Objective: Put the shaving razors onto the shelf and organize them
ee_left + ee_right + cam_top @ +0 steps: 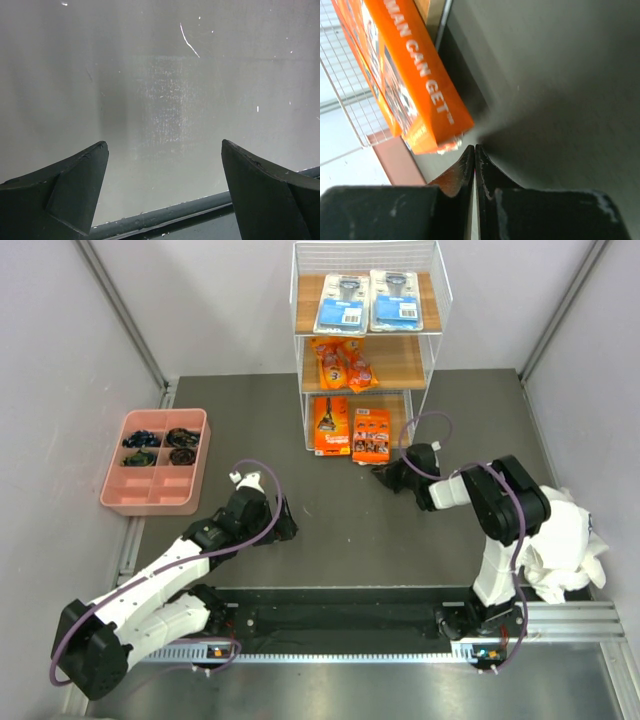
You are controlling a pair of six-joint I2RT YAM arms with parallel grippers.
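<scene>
Blue-and-clear blister cards (342,303), orange pouches (343,364), white wire shelf (405,362), pink tray (172,486).

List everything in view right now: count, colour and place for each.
shelf: one, white wire with three wooden boards, far centre of the table
blister cards: two, clear and blue, top board
pouches: two, orange, middle board
box: one, orange and black, bottom level, left
card: one, orange, bottom level, right of the box
tray: one, pink, table's left side
small items: several, dark, tray's far compartments
table: one, dark grey
left gripper: open, empty, over bare table
right gripper: shut, empty, by the card
</scene>
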